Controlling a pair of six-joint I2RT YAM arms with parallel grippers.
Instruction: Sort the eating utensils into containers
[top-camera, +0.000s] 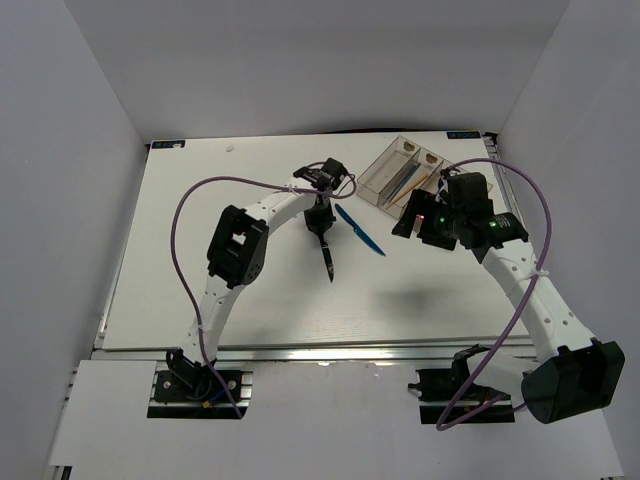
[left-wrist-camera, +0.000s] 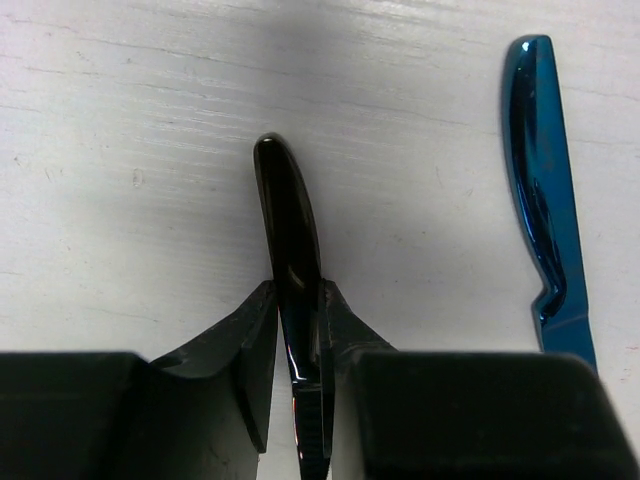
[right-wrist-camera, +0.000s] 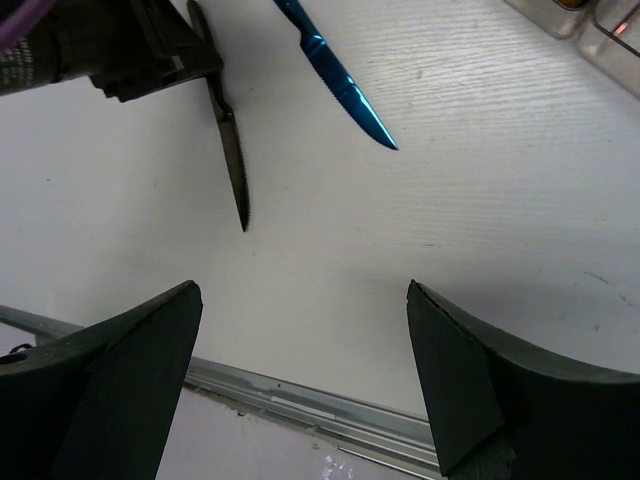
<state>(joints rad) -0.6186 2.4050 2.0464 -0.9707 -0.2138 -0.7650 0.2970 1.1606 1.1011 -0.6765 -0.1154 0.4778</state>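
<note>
My left gripper is shut on the black knife, which also shows in the top view with its blade pointing toward the near edge. The blue knife lies on the table just right of it, seen too in the left wrist view and the right wrist view. The clear tray at the back right holds several utensils. My right gripper is open and empty, above the table in front of the tray; in the top view it hangs right of the blue knife.
White walls close in the table on the left, back and right. A metal rail runs along the near edge. Purple cables loop over both arms.
</note>
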